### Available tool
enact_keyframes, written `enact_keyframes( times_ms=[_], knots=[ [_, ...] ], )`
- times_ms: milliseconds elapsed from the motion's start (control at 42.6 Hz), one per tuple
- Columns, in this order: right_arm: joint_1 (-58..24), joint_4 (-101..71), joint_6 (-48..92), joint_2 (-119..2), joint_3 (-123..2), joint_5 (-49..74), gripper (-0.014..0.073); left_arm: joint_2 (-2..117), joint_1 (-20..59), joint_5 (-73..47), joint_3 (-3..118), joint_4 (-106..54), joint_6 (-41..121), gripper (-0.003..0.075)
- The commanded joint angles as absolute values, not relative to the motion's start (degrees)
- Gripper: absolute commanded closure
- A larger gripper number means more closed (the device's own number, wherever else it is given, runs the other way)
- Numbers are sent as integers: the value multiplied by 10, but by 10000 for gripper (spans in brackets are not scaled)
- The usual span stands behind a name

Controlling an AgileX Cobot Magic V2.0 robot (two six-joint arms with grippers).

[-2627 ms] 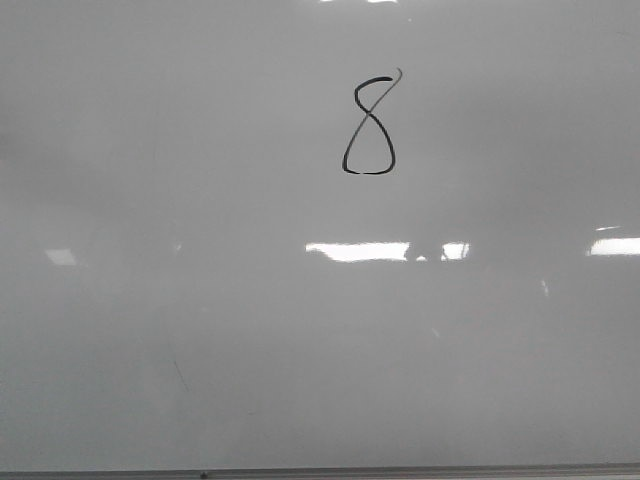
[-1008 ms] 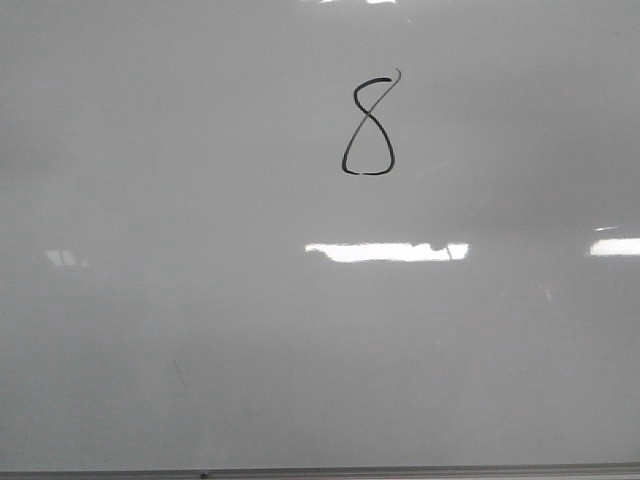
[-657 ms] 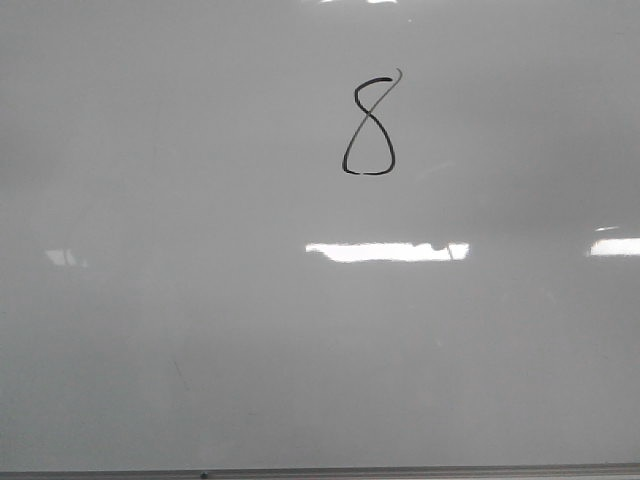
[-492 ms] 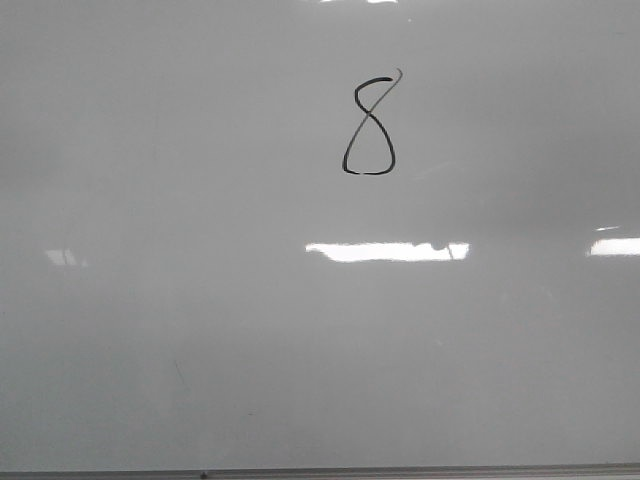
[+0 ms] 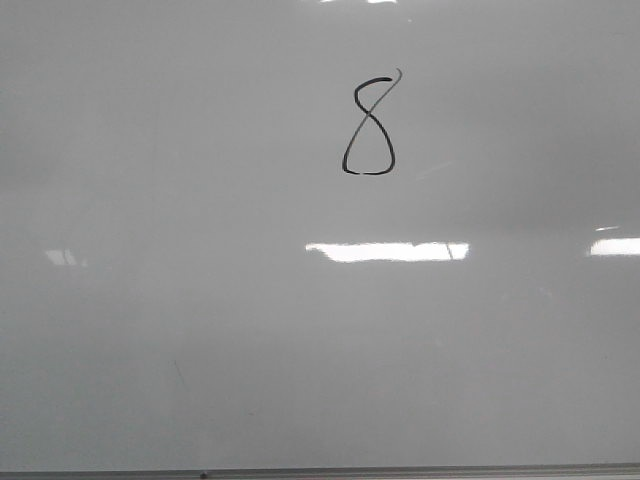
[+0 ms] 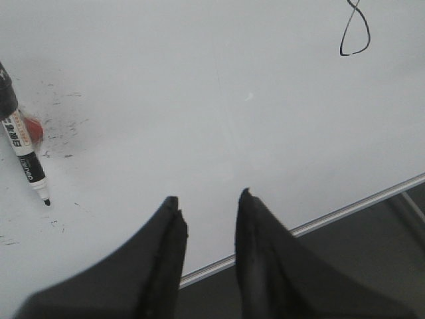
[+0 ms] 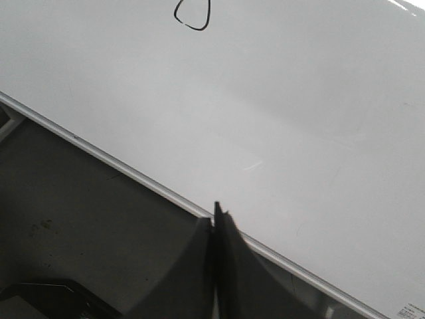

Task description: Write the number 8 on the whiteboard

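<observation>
A thin black number 8 is drawn on the glossy pale whiteboard, above the middle in the front view. Its lower part also shows in the left wrist view and the right wrist view. A black marker lies on the board in the left wrist view, apart from my left gripper, which is open and empty above the board's near edge. My right gripper is shut and empty over the board's metal edge. Neither gripper shows in the front view.
Bright light reflections lie across the board. Black marker specks and a red spot sit beside the marker. A dark floor lies beyond the board's metal edge.
A small dark break in the middle light reflection has gone. The number 8 and the board have not changed.
</observation>
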State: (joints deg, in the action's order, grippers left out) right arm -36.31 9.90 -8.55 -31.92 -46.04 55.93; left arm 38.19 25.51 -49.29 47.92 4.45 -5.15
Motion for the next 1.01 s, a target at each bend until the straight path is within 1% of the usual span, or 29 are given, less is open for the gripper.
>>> enact_keyframes(
  times_ms=[0, 70, 657, 727, 797, 891, 985],
  knots=[
    [-362, 114, -86, -320, -474, 520, 664, 381, 259, -454, 496, 42, -51, 664],
    [-362, 114, -86, -320, -474, 521, 664, 381, 259, -452, 496, 40, -51, 741],
    [-362, 114, -86, -320, -474, 523, 664, 374, 255, -445, 492, 49, -51, 741],
    [-362, 114, -86, -320, -474, 525, 664, 362, 230, -433, 481, 79, -50, 741],
    [-362, 114, -86, -320, -474, 527, 664, 343, 186, -403, 456, 90, -49, 741],
    [-362, 114, -86, -320, -474, 528, 664, 306, 131, -328, 406, 85, -49, 741],
    [-362, 114, -86, -320, -474, 530, 664, 259, 92, -247, 336, 66, -49, 741]
  ],
)
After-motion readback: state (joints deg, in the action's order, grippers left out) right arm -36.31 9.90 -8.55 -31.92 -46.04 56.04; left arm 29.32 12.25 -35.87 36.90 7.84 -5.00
